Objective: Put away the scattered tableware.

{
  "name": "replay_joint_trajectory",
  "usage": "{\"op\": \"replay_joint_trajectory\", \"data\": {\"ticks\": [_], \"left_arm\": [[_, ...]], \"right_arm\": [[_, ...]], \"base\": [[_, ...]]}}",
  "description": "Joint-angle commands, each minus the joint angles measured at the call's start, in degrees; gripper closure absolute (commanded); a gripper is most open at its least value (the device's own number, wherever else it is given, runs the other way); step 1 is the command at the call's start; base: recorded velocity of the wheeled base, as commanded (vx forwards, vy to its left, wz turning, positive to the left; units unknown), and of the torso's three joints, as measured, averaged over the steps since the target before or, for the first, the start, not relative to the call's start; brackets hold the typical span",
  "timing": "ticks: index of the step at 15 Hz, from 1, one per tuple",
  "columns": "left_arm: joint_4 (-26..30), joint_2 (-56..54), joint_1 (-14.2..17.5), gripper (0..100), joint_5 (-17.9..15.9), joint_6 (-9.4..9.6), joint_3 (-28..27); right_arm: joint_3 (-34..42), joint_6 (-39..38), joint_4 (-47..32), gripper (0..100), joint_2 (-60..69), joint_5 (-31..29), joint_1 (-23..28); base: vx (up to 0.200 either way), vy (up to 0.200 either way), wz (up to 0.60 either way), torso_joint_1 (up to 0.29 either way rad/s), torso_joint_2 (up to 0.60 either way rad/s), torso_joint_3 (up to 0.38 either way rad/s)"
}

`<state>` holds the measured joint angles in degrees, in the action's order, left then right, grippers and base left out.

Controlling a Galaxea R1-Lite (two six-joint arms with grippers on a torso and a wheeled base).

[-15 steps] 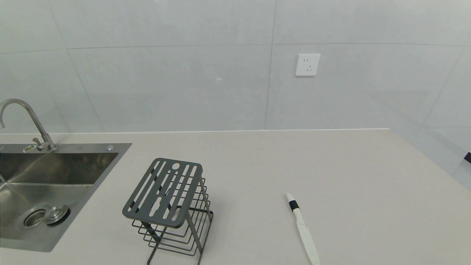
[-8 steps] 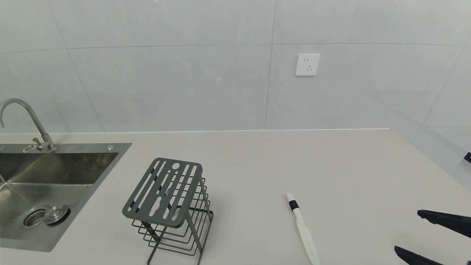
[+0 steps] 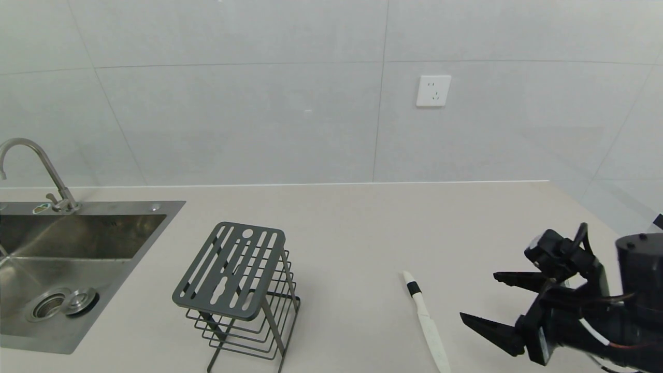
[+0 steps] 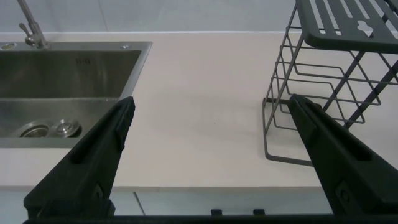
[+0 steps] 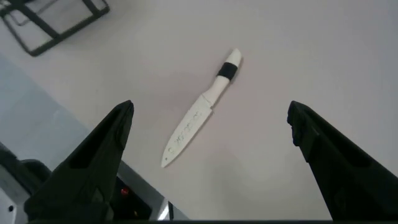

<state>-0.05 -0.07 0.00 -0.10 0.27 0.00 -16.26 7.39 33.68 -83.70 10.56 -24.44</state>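
Flagging the knife (image 3: 426, 321) first: it's lying flat on the counter (image 3: 414, 223), banded handle pointing at the wall and blade tip sitting near the front edge. It's well apart from the rack (image 3: 235, 290) on its left. Right gripper (image 3: 478, 296) is hanging just beside it on the right, jaws spread wide, holding nothing. Left gripper (image 4: 209, 106) is also gaping empty, facing the counter between the sink (image 4: 74, 46) and the rack.

Risks you're running:
- The blade is thin and flat, so the fingers may end up scraping the counter and skidding it toward the edge and off.
- Closing on the blade instead of the handle is likely giving you a slippery, twisting hold.
- Rack slots are looking narrow and the top is tilting, so a skewed grip is probably jamming at insertion.

Versus a second ago: right gripper is coming in from the right, where the head view had no arm. Half a second back, only its fingertips were poking in. Knife and rack aren't moving.
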Motion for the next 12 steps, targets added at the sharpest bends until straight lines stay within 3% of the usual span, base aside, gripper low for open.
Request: {"op": "replay_joint_trajectory", "data": {"ticks": [1,4,6,12], "left_arm": [[-0.04,0.07,0.0,0,0.01,0.0,0.0],[-0.04,0.07,0.0,0,0.01,0.0,0.0],[-0.04,0.07,0.0,0,0.1,0.0,0.0],[0.05,0.07,0.0,0,0.1,0.0,0.0]], "right_arm": [[-1.76,-1.67,-0.11,0,-4.63,-2.03,-1.66],[-6.68,-17.67,-0.55,0,-8.58,-10.03,-11.51],[-7.73,-19.6,-2.13,0,-12.63,-13.02,-13.7],[-8.96,-22.77,-3.1,0,-18.08,-13.37,-13.53]], "base": [[0.0,0.0,0.0,0.0,0.0,0.0],[0.0,0.0,0.0,0.0,0.0,0.0],[0.0,0.0,0.0,0.0,0.0,0.0],[0.0,0.0,0.0,0.0,0.0,0.0]]}}
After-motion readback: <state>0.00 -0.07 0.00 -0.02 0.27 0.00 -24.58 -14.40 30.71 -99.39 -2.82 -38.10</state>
